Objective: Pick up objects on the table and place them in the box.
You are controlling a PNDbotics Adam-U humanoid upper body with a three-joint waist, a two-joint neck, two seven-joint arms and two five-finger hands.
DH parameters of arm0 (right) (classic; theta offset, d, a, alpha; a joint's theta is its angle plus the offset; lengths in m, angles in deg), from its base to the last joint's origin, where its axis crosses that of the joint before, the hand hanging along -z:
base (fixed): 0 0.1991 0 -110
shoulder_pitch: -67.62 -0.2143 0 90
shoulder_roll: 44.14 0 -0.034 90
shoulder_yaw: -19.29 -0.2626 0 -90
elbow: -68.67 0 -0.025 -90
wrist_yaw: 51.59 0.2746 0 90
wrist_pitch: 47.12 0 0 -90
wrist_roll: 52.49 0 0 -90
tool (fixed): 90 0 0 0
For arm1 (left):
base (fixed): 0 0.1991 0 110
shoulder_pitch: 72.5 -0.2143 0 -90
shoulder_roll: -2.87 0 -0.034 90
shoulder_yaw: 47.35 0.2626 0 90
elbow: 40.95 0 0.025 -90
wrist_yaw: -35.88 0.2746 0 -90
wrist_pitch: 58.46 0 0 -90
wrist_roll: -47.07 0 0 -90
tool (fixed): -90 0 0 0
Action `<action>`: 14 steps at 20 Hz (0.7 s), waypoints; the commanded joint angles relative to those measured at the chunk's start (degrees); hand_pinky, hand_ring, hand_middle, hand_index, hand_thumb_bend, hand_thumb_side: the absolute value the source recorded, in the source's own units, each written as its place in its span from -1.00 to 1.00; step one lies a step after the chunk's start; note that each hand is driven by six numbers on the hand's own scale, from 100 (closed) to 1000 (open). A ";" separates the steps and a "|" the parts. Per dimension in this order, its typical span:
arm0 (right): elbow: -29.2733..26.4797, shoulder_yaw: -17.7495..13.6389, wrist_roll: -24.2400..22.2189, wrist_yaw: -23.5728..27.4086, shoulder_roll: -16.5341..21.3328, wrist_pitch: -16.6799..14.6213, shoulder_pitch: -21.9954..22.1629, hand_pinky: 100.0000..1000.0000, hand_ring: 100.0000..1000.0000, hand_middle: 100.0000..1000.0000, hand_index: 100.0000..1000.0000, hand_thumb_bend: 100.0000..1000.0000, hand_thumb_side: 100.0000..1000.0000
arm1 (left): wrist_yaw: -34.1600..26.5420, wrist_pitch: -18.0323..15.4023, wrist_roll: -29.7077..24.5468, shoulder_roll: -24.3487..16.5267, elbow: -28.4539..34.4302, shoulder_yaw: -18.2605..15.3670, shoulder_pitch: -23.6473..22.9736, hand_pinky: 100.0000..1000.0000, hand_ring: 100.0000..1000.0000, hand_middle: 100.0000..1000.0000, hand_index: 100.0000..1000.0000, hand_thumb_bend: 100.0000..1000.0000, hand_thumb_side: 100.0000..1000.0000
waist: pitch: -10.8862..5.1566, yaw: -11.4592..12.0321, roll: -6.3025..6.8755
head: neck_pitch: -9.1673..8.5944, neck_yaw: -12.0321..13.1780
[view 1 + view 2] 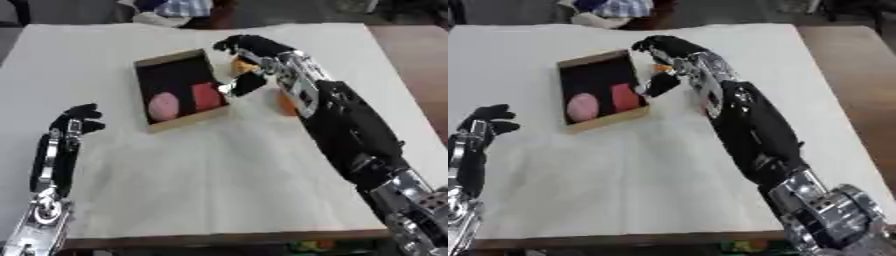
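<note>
Looks like it's between pickups: the right hand [254, 60] sits just past the box [147, 65] with fingers open in front of a small orange thing [241, 65], with nothing gripped, so next it'd need to reach for an orange thing, while the left hand [77, 120] idles, fingers open, holding nothing.

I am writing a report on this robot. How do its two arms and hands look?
Both arms are mostly black with silver joints. The right hand has black fingers and silver metal at its wrist. The left hand is black; its forearm shows silver strips.
</note>
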 commanded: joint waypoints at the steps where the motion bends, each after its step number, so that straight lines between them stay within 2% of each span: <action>1: -1.70 -0.76 -1.29 -1.63 5.09 -2.00 -1.56 0.68 0.72 0.77 0.91 -0.38 -0.20 | 0.23 -0.07 0.25 -0.92 0.57 -0.38 0.23 0.46 0.14 0.17 0.47 -1.00 0.87 | -1.82 -0.29 -0.07 | -0.14 0.36; 8: 1.01 -1.53 -6.10 0.91 11.74 -1.99 1.20 0.68 0.73 0.79 0.92 -0.40 -0.17 | 0.34 -0.08 0.53 -1.17 0.52 -0.66 0.00 0.46 0.14 0.17 0.47 -1.00 0.87 | -1.99 -1.30 -0.29 | -0.14 1.09; 13: 3.73 -2.48 -8.36 1.56 13.04 -0.69 2.67 0.68 0.72 0.77 0.88 -0.45 -0.17 | 0.36 -0.09 0.56 -1.15 0.52 -0.67 -0.03 0.46 0.14 0.17 0.47 -1.00 0.87 | -2.12 -1.65 -0.26 | -0.14 1.03; 14: 4.35 -2.61 -8.55 1.26 13.01 -0.40 2.82 0.66 0.69 0.72 0.86 -0.49 -0.24 | 0.36 -0.09 0.55 -1.13 0.51 -0.67 -0.03 0.46 0.14 0.17 0.47 -1.00 0.87 | -2.14 -1.67 -0.23 | -0.14 0.98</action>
